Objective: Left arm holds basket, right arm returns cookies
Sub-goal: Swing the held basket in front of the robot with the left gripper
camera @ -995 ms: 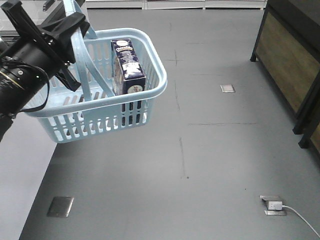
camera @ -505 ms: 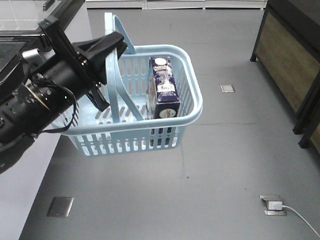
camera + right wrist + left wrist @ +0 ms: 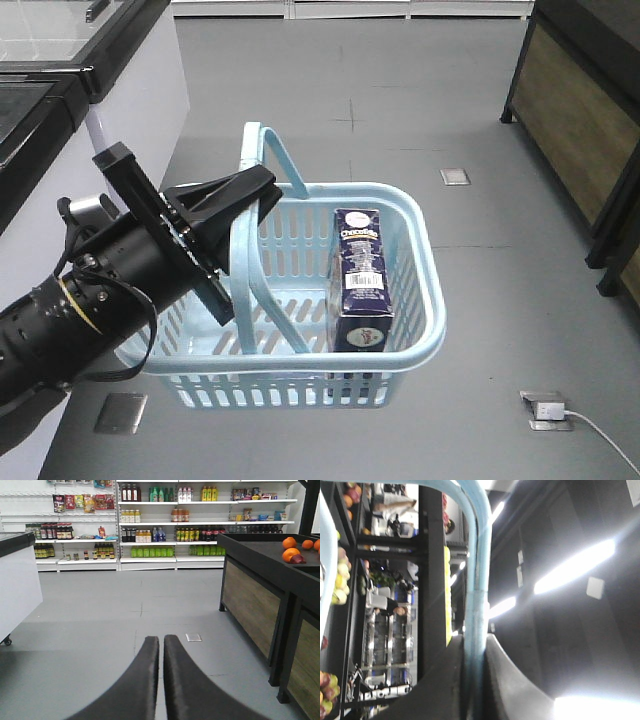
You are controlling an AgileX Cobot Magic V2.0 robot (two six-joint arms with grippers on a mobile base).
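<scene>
The left arm (image 3: 90, 310) carries the basket (image 3: 425, 260) by both hoop handles (image 3: 262, 140). Its gripper (image 3: 262, 190) is clamped on those handles, and the wrist view shows the pale blue bars squeezed tight between the two dark fingers (image 3: 507, 685), with no gap to spare. Holding them there seems to let the basket hang level above the floor (image 3: 500, 100), with its top open to a reach from above.

The cookies (image 3: 360, 275) are inside the basket, lying on a long narrow side against the wall farthest from the left gripper. The box's top reaches about rim height, which should make it easy to pinch.

The right gripper (image 3: 161, 675) appears only in its own wrist view. Its fingers are drawn almost together and hold nothing. That view faces an aisle and stocked shelves (image 3: 165, 520), and the basket is not in it. The return has therefore probably not begun: the right arm must first open, then come over the basket.
</scene>
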